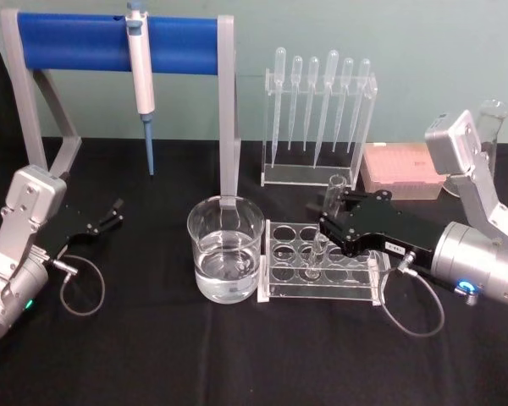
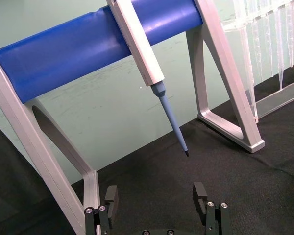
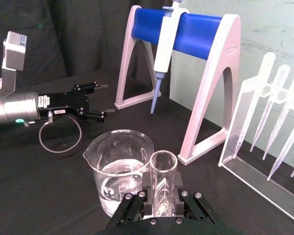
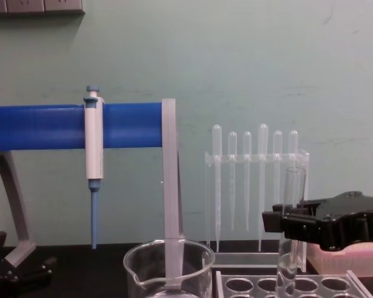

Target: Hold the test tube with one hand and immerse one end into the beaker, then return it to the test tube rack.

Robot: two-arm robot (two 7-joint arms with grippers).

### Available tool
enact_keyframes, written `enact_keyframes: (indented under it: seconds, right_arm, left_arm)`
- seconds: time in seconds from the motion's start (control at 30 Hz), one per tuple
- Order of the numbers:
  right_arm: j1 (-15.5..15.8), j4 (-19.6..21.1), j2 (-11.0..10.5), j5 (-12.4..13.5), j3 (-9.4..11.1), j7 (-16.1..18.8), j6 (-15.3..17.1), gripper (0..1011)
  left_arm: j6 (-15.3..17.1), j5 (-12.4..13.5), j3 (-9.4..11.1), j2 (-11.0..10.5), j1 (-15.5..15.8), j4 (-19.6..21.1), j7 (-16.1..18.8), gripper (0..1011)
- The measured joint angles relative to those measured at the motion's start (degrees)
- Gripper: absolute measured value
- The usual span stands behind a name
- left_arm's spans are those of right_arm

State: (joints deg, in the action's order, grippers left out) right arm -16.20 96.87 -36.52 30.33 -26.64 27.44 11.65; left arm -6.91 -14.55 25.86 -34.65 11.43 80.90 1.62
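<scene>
The test tube stands slightly tilted with its lower end in a hole of the clear rack, just right of the beaker. My right gripper reaches in from the right and is shut on the tube's middle. In the right wrist view the test tube sits between the fingers of the right gripper, with the beaker beyond it, about half full of clear liquid. In the chest view the tube rises above the right gripper. My left gripper is parked open at the far left, its fingers holding nothing.
A white-and-blue pipettor hangs on the blue-barred stand, whose grey leg stands right behind the beaker. A clear holder of plastic pipettes and a pink tip box stand at the back right. Black cloth covers the table.
</scene>
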Motion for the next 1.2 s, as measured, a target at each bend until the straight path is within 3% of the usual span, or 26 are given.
enact_keyframes:
  seconds: [0.73,1.2]
  right_arm:
    - [0.1,-1.9,1.7,-3.1,-0.6,0.7,-0.7,227]
    - [0.1,-2.4,2.0,-3.7,-0.6,0.9,-0.6,227]
  left_arm:
    - [0.0,0.0,0.0,0.0,0.0,0.0,0.0,1000]
    - [0.0,0.0,0.0,0.0,0.0,0.0,0.0,1000]
